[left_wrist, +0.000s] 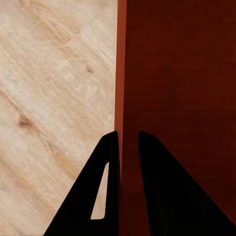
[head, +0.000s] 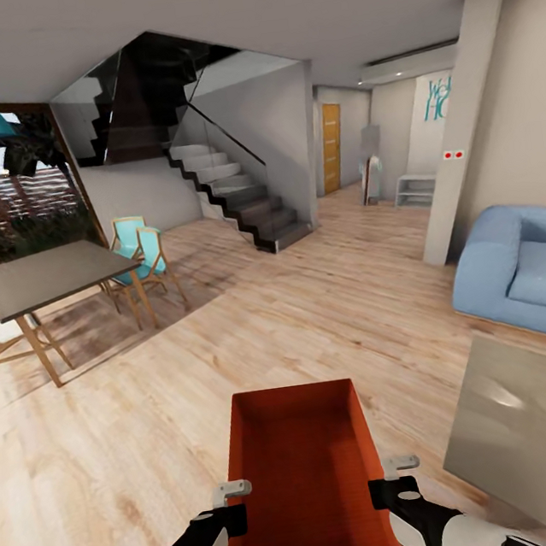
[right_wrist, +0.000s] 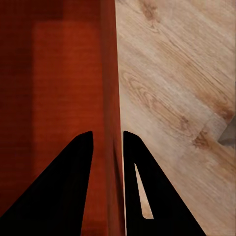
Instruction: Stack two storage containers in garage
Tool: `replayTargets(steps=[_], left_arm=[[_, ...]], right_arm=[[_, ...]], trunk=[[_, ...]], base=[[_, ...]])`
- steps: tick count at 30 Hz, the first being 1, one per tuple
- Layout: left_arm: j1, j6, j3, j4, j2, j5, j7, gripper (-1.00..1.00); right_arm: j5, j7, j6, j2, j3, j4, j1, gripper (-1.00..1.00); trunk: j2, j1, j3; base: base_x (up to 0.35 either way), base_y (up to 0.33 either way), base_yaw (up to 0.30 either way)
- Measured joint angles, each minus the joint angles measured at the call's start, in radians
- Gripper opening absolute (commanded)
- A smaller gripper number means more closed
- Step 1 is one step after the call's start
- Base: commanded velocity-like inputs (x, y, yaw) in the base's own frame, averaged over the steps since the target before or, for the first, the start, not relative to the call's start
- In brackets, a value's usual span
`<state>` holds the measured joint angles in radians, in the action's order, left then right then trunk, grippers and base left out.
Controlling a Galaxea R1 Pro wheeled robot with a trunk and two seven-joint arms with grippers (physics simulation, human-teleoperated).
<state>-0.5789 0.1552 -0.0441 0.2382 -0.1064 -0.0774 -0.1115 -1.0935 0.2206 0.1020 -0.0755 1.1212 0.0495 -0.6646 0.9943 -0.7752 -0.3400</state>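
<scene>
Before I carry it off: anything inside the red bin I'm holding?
Nothing visible: the storage container shows a bare red floor and walls. The strip just inside its near wall is out of sight.

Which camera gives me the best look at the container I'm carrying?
The head view: it shows the whole open-topped red-orange container held between the left gripper and right gripper. The left wrist view shows one thin wall between the fingers and only part of the inside; the right wrist view likewise.
</scene>
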Motion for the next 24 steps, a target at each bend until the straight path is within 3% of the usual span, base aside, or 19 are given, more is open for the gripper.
replayTargets(steps=[24], left_arm=[[0.0, -0.003, 0.0, -0.001, 0.0, 0.001, 0.0, -1.0]], right_arm=[[-0.001, 0.0, 0.002, 0.0, 0.001, 0.0, 0.0, -1.0]], trunk=[[0.0, 0.0, 0.0]], base=[[0.321, 0.0, 0.0]])
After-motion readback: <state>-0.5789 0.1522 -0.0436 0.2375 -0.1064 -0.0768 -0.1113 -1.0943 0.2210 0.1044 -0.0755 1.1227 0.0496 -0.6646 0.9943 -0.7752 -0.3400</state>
